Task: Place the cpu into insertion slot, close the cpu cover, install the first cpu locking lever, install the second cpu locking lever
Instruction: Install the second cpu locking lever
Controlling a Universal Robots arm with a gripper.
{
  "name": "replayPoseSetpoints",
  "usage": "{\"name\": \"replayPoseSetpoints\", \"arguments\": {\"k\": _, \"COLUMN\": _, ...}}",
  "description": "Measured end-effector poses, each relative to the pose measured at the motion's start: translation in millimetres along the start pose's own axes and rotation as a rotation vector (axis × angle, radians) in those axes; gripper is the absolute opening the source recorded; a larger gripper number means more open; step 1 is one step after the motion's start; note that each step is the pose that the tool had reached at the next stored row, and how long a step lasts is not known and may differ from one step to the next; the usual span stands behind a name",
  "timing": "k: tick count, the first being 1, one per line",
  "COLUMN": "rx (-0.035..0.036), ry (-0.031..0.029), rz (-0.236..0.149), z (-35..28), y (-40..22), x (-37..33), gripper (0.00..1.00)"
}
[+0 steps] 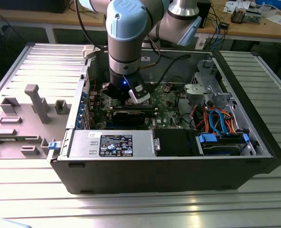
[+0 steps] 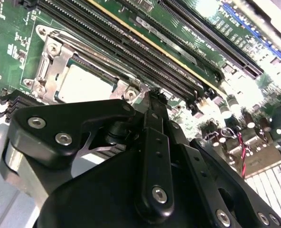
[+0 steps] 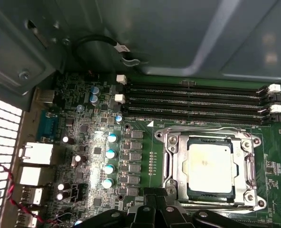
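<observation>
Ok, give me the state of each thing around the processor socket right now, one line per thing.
cpu: seated flat in the insertion slot.
insertion slot: filled by the cpu.
cpu cover: closed down around the cpu, framing its top.
gripper: just beside the socket, holding nothing visible; the jaws are closed.

Arm (image 1: 124,42) vertical, wrist down; claw (image 2: 154,95) prob. closed, empty.

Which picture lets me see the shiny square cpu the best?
The first wrist view: the cpu faces the camera, whole, inside its silver frame. The second wrist view shows it slanted, partly behind the gripper. In the exterior view the arm stands over that spot.
</observation>
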State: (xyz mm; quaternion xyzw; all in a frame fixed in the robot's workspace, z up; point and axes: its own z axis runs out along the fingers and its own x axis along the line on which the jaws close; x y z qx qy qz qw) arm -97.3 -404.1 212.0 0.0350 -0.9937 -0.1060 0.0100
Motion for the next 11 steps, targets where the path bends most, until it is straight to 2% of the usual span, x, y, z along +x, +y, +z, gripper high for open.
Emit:
{"name": "replayPoseSetpoints", "arguments": {"k": 4, "rx": -0.0004, "ry": 0.0064, "rz": 0.001, "z": -6.9, "y": 1.5, "x": 0.1, "gripper": 0.11}}
{"name": "replayPoseSetpoints", "arguments": {"k": 11, "rx": -0.0007, "ry": 0.009, "rz": 0.002, "z": -7.2, "y": 1.6, "x": 0.1, "gripper": 0.11}}
